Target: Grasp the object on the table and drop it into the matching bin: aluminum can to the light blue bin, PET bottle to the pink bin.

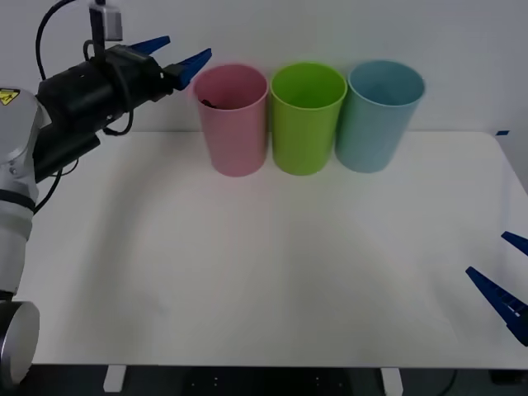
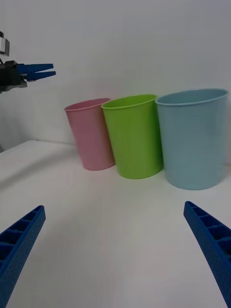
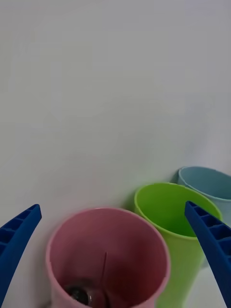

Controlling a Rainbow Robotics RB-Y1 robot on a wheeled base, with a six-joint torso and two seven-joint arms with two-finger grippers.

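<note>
A plain white wall stands behind the white table (image 1: 272, 272), whose far edge carries three tall cups in a row: the pink bin (image 1: 234, 120) on the robot's left, a green bin (image 1: 306, 118) in the middle and the light blue bin (image 1: 377, 115) on the right. The three stand upright and close together, the green one just beside both of its neighbours. The left gripper (image 1: 175, 56) is raised above the table at the far left, just beside the rim of the pink bin and a little higher than it, with its blue ribbed fingers spread apart and nothing between them. In the left wrist view those fingers sit wide at the two lower corners, and the pink bin (image 3: 108, 257) opens straight below; inside it is the bottle (image 3: 84, 293), seen as a dark rounded shape with a clear glint, though most of it is too dim to make out. In the front view the same bottle (image 1: 209, 103) shows as a small dark patch just inside the near-left rim of the pink bin. The right gripper (image 1: 505, 276) hangs low at the near right edge of the table, well apart from the bins, its fingers also spread and holding nothing.
</note>
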